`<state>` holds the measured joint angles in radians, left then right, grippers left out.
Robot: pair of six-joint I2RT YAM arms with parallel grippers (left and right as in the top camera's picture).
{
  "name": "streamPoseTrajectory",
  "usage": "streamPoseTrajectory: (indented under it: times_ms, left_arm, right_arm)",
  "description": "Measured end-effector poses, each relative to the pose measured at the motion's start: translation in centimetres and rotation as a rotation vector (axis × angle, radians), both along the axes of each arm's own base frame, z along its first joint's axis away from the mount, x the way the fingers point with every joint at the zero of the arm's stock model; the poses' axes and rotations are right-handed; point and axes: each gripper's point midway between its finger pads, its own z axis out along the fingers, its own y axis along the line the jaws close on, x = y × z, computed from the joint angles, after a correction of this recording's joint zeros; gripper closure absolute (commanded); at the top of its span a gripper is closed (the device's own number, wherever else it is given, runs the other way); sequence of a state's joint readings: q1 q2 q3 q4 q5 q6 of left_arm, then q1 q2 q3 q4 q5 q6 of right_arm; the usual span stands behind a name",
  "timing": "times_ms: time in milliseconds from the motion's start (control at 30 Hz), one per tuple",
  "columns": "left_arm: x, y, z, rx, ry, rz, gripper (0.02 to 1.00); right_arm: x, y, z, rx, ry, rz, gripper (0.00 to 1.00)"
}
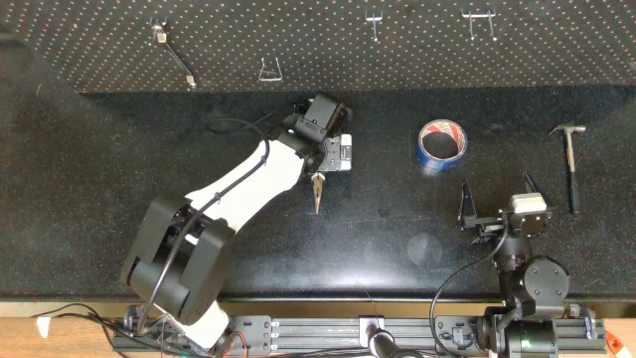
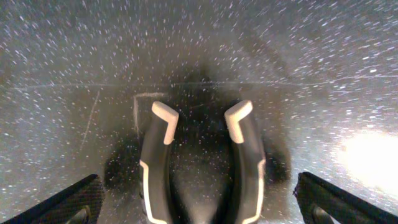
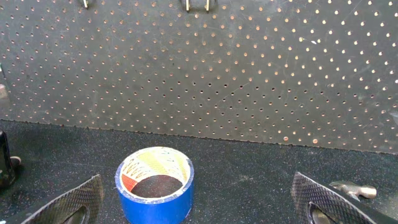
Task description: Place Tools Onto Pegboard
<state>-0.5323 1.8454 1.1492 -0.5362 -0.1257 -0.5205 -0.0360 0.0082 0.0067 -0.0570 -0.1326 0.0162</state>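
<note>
Left gripper (image 1: 336, 154) fingers spread, straddling pliers (image 2: 165, 162) handles without touching (from above, the nose pokes out). Right gripper (image 1: 495, 207) spread wide, facing tape roll (image 3: 154, 185).

A black speckled worktop (image 1: 89, 159) runs up to the pegboard (image 1: 298, 30).

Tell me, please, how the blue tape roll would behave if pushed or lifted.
The tape roll lies flat, hole up, so a push would probably slide it, not roll it. It is a hollow ring, so likely light. Its wall looks smooth and curved; a grip might slip there.
</note>
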Motion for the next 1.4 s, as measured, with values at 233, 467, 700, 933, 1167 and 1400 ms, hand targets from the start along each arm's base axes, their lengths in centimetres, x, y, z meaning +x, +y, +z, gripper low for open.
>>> streamPoseTrajectory:
  times_ms: [233,467,700,933,1167,1400]
  left_arm:
    - [0.27,-0.15,-0.35,-0.004,-0.002,0.007,0.051]
    - [0.31,-0.16,-0.37,-0.006,-0.003,0.014,0.292]
    - [0.08,0.08,-0.46,0.007,0.008,0.013,0.378]
    - [-0.13,0.25,-0.5,0.018,0.017,0.006,0.454]
    - [-0.14,0.26,-0.5,0.019,0.017,0.006,0.505]
    - [-0.14,0.24,-0.5,0.018,0.017,0.005,0.56]
  right_arm:
    - [0.0,0.01,0.0,0.0,0.0,0.0,0.02]
    - [0.0,0.0,0.0,0.0,0.0,0.0,0.02]
    - [0.0,0.0,0.01,0.0,0.0,0.0,0.02]
    - [0.0,0.01,0.0,0.0,0.0,0.0,0.02]
    - [0.0,0.01,0.0,0.0,0.0,0.0,0.02]
    - [0.0,0.01,0.0,0.0,0.0,0.0,0.02]
